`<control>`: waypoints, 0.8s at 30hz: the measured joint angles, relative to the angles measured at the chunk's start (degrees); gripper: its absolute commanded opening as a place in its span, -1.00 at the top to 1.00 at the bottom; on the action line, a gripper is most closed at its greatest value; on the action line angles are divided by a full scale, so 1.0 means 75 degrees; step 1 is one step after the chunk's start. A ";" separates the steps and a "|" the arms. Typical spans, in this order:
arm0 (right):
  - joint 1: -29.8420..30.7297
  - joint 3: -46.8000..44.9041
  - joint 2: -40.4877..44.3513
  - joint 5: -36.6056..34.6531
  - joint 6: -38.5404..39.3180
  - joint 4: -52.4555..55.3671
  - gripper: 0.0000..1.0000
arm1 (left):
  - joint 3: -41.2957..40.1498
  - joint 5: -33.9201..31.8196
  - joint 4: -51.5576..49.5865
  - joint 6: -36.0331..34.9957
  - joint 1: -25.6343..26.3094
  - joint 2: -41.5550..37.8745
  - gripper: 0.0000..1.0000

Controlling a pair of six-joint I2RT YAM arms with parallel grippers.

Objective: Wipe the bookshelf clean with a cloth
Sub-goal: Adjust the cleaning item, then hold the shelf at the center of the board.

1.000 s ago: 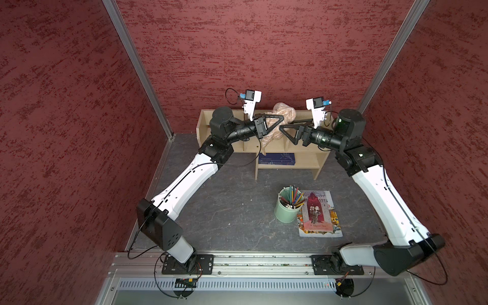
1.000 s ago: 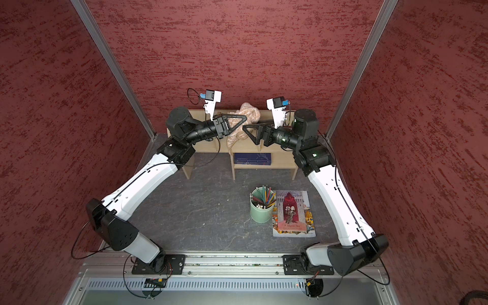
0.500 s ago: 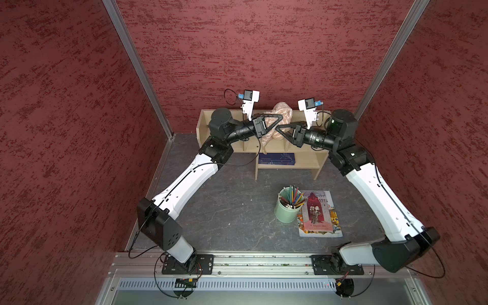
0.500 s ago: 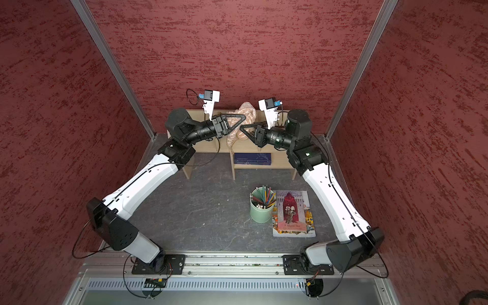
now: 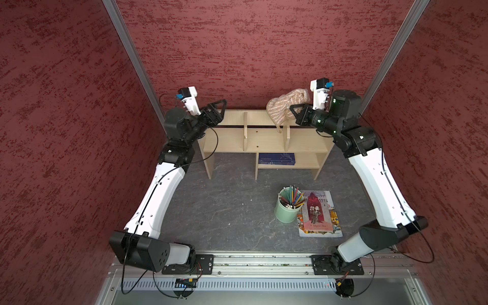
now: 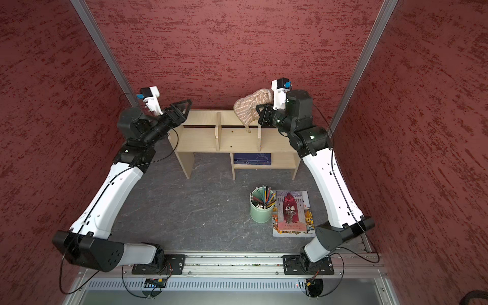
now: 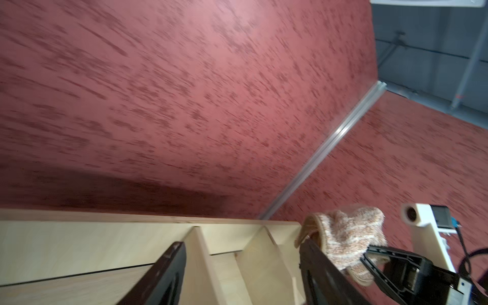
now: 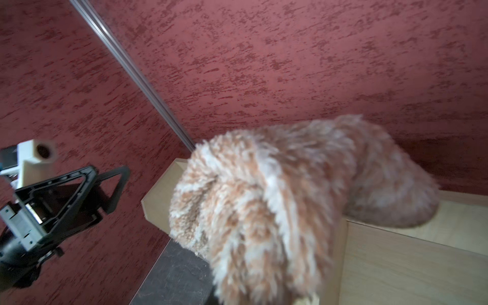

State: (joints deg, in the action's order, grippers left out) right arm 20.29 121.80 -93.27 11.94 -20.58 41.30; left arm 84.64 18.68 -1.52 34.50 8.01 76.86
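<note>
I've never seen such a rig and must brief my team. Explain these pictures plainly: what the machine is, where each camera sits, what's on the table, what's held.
This is a robot with two arms, a left arm and a right arm, fixed to a rail at the near edge of the table. Two pictures look down from overhead and show almost the same view. The other two come from a camera on each wrist. At the back stands a wooden bookshelf with a dark blue book on its lower shelf. In front are a green pencil cup and a magazine. The right arm's jaws are shut on a striped tan cloth above the shelf's right end. The left arm's jaws stand open and empty.
</note>
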 measured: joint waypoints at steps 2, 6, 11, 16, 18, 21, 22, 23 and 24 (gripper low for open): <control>-0.0163 0.0959 -0.0673 -0.0256 -0.0082 0.0775 1.00 | -0.0213 -0.0714 -0.0449 -0.0399 -0.0344 -0.0323 -0.53; -0.0545 0.1728 -0.1376 -0.0618 -0.0213 0.1772 1.00 | -0.0519 -0.1620 -0.1058 -0.0941 -0.0711 -0.0609 -0.57; -0.1265 0.1731 -0.1451 -0.1067 -0.0277 0.2547 1.00 | -0.1303 -0.1609 -0.1107 -0.1014 -0.1201 -0.0431 -0.57; -0.1705 0.1708 -0.1437 -0.1195 -0.0166 0.2605 1.00 | -0.1816 -0.1198 -0.1049 -0.1105 -0.1192 -0.0029 -0.54; -0.1702 0.1708 -0.1437 -0.1093 -0.0082 0.2585 1.00 | -0.1816 -0.1070 -0.0970 -0.1154 -0.1192 0.0055 -0.42; -0.1687 0.1708 -0.1440 -0.0729 -0.0055 0.2500 1.00 | -0.1816 -0.0941 -0.0804 -0.1236 -0.1177 0.0076 -0.14; -0.1684 0.1708 -0.1440 -0.0557 -0.0061 0.2439 1.00 | -0.1813 -0.0924 -0.0734 -0.1274 -0.1160 0.0090 -0.07; -0.1682 0.1696 -0.1440 -0.0402 -0.0079 0.2355 1.00 | -0.1813 -0.0906 -0.0662 -0.1294 -0.1148 0.0114 -0.01; -0.1676 0.1644 -0.1437 -0.0236 -0.0131 0.2209 1.00 | -0.1813 -0.0901 -0.0629 -0.1335 -0.1134 0.0140 0.05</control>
State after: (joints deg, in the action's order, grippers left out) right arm 7.73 134.13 -104.05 10.17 -21.56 57.87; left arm 71.05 11.92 -6.24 24.49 -0.49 77.91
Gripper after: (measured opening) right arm 0.079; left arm 0.516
